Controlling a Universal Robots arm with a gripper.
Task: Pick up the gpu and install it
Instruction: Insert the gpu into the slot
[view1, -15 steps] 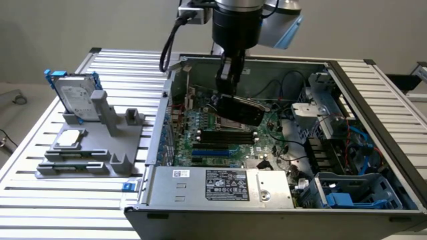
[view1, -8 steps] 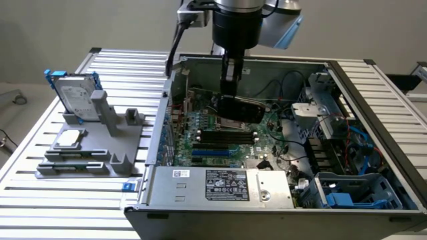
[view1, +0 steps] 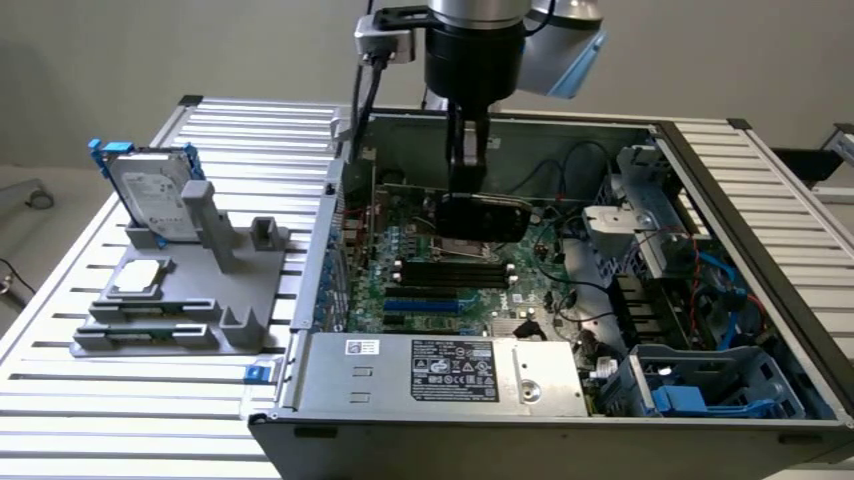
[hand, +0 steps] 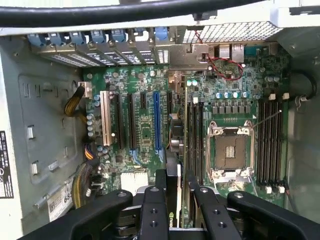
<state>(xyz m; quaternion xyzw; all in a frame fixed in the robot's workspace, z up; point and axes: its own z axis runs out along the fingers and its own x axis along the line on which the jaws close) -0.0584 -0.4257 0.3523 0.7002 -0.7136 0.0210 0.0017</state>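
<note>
The gpu (view1: 483, 216) is a thin black card hanging inside the open computer case (view1: 747, 250), just above the motherboard (view1: 441, 275). My gripper (view1: 465, 188) reaches down from above and is shut on the card's upper edge. In the wrist view the gpu (hand: 174, 212) appears edge-on between my two black fingers (hand: 160, 192), and my gripper (hand: 176, 189) is closed around it. The card runs over the board between the long blue slot (hand: 157, 120) and the memory slots beside the empty processor socket (hand: 230, 152).
A grey fixture (view1: 227, 325) at the exterior view's left carries a silver hard drive in a blue frame (view1: 150, 195) and a small square chip (view1: 140, 278). Inside the case are the power supply (view1: 441, 370), blue drive bays (view1: 707, 390), cables (view1: 727, 280) and rear slot brackets (hand: 100, 47).
</note>
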